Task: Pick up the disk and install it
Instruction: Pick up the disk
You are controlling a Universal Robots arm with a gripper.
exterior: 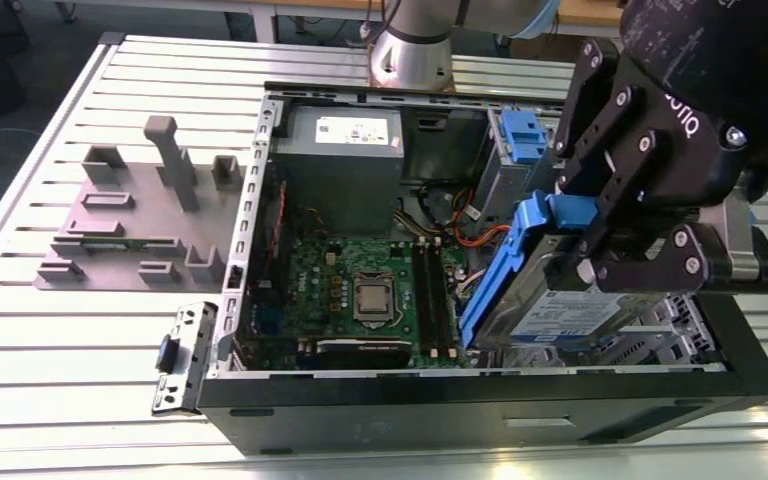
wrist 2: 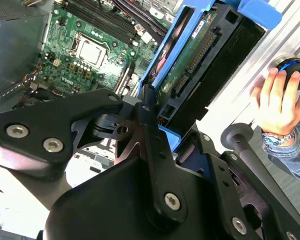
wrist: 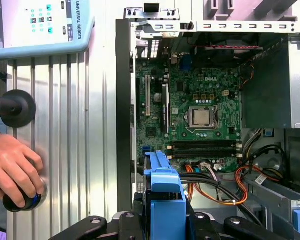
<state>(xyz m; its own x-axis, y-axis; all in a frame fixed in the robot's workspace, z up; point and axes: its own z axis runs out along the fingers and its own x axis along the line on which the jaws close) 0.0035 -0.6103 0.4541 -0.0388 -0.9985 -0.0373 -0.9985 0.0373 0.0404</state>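
Note:
My gripper (exterior: 598, 262) is shut on the disk (exterior: 560, 318), a silver-grey drive with a white-and-blue label in a blue caddy (exterior: 502, 275). I hold it tilted on edge above the drive bay, at the exterior view's right side of the open computer case (exterior: 491, 400). The second wrist view shows the disk's green circuit-board side (wrist 2: 190, 60) running away from my black fingers (wrist 2: 146, 117). In the first wrist view the blue caddy's end (wrist: 165, 197) sticks up between the gripper's links, over the case interior.
Inside the case are the motherboard (exterior: 357, 290), a grey power supply box (exterior: 344, 150) and another blue caddy (exterior: 524, 135) at the back. A grey fixture (exterior: 137, 210) stands on the slatted table. A person's hand (wrist: 12, 167) rests on a knob beside a teach pendant (wrist: 35, 25).

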